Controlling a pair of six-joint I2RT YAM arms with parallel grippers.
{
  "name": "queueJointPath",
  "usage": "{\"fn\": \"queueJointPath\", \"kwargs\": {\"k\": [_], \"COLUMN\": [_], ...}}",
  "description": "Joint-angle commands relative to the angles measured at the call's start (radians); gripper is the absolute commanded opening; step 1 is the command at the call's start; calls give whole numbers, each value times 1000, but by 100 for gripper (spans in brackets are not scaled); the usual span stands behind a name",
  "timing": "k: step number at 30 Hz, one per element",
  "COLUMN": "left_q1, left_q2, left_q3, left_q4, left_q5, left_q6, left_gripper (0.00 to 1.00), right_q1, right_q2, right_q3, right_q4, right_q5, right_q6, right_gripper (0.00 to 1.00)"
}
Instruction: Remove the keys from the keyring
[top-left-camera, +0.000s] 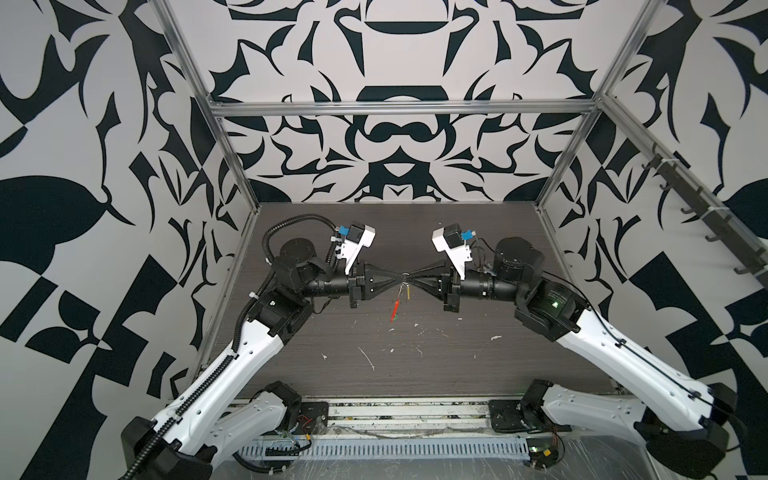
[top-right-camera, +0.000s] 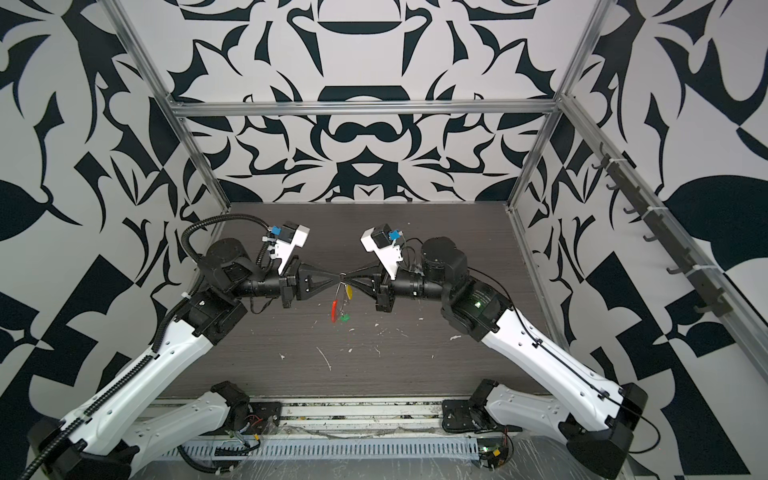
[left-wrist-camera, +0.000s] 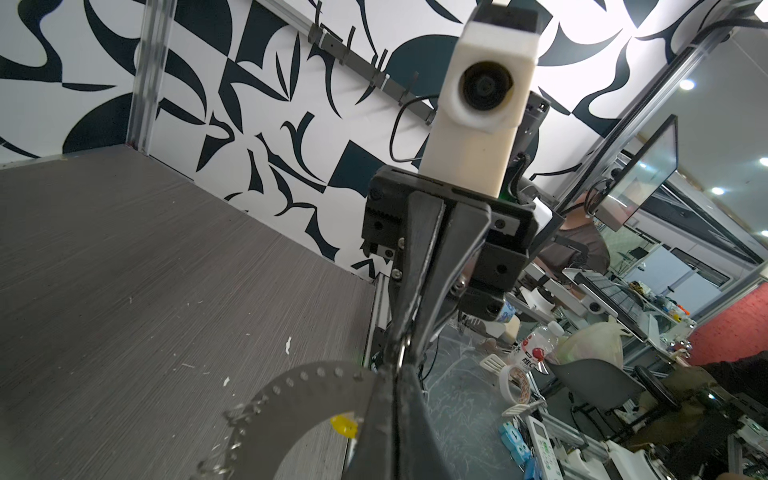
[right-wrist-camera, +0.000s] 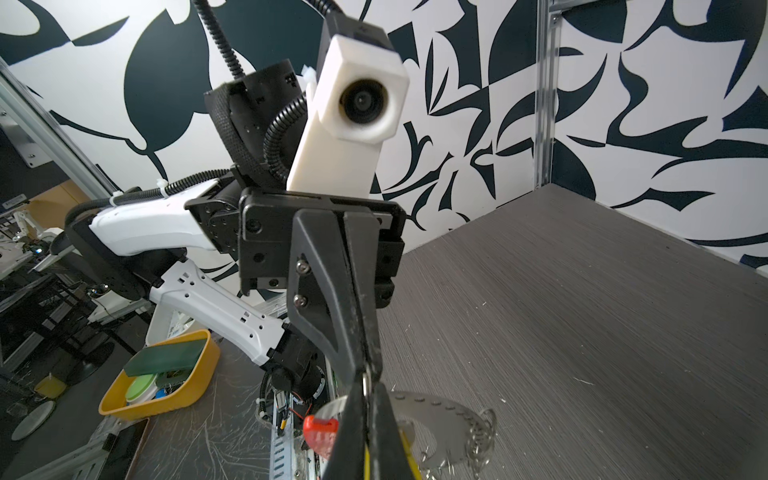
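Both grippers meet tip to tip above the middle of the table. The keyring hangs from that meeting point, its red sleeve pointing down. A flat grey arc with holes carries several small silver rings. The keys dangle on it: a yellow-headed one just under the tips, a green-headed one by the sleeve's lower end. My left gripper and right gripper are both shut on the keyring's top.
The dark wood-grain table has white flecks and scraps scattered toward its front. Patterned walls and metal frame posts enclose it on three sides. A rail of hooks runs along the right wall. A yellow bin sits off the table.
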Motion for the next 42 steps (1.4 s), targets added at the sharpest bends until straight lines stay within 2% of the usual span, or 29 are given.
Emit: {"fn": "queueJointPath", "kwargs": {"k": [1,5,7,9,13,19,28,35,42], "left_q1": [-16,-16,-15,-15,-15,-16,-16,-14,-14], "left_q2": [-10,-43,-59,-77,-94,-90,-76,-73,-88], "left_q3": [-26,-54,-66,-84,-115,-115,-109,-109,-122], "left_q4": [67,108,128,169,250,276,285,288,277], "left_q5": [-20,-72,-100,-123,-148,-135,-65,-35,-104], "left_q6": [-15,-8,-6,-11,-38,-58,-81,-87,-83], "left_gripper": [0,0,0,0,0,0,0,0,0], "right_q1": [5,5,5,4,6,7,7,7,6], "right_q2": [-4,-48,-79,-102,-106,-96,-62,-41,-42], "right_q3": [10,-15,-49,-89,-127,-148,-126,-104,-105], "right_q4": [93,101,136,174,206,213,189,190,183], "right_q5": [29,93,131,151,128,52,65,24,-3], "right_q6": [-10,-34,-32,-22,-11,-28,-54,-57,-49], "right_gripper": [1,32,41,45,46,48,48,42,21]}}
